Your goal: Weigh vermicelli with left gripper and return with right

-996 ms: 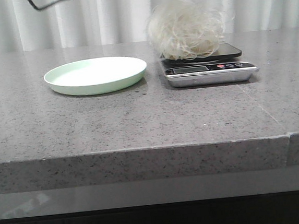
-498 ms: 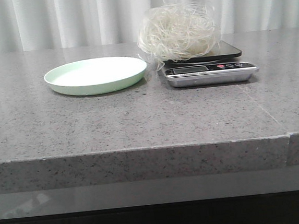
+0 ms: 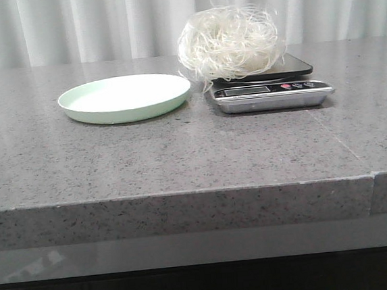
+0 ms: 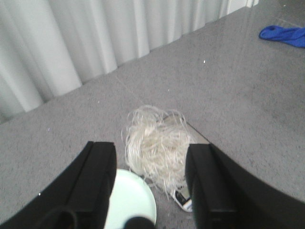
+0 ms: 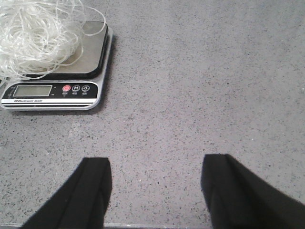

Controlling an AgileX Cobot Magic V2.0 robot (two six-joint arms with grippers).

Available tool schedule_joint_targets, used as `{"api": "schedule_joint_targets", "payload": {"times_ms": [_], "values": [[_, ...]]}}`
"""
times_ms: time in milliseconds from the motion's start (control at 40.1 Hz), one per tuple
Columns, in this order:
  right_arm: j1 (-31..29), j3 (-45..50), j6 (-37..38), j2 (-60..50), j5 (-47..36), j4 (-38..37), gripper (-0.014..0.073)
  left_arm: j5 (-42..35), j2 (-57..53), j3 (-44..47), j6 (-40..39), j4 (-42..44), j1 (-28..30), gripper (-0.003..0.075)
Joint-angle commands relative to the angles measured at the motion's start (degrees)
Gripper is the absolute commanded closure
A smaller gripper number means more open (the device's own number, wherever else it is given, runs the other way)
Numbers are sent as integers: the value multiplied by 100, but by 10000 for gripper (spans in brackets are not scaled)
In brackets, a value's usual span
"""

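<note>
Now | left gripper (image 4: 150, 183) released, above vermicelli (image 3: 231, 43) on scale (image 3: 272, 92) | right gripper (image 5: 156, 191) released, over table (image 5: 200, 86)

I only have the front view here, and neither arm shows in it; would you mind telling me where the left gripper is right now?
Observer: The left gripper hangs open above the vermicelli, which shows between its fingers.
Operator: Thank you. And the right one?
Observer: The right gripper is open too, over bare table, off to the side of the scale.
Operator: Is anything else on the table that I cannot see?
Observer: Yes, the left wrist view shows a blue cloth lying far beyond the scale.
</note>
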Motion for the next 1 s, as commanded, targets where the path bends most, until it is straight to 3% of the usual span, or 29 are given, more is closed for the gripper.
{"api": "schedule_joint_targets", "payload": {"times_ms": [0, 498, 747, 971], "values": [[-20, -151, -55, 52, -344, -21, 64, -414, -563, 388, -103, 17, 0, 290], [-20, -151, -55, 52, -344, -21, 64, -2243, -3470, 4814, -103, 17, 0, 291], [-20, -151, -55, 52, -344, -21, 64, -2424, -5021, 6569, -103, -42, 0, 292], [-20, -151, -55, 52, -342, 4, 64, -2413, -6155, 7553, -103, -64, 0, 292]]}}
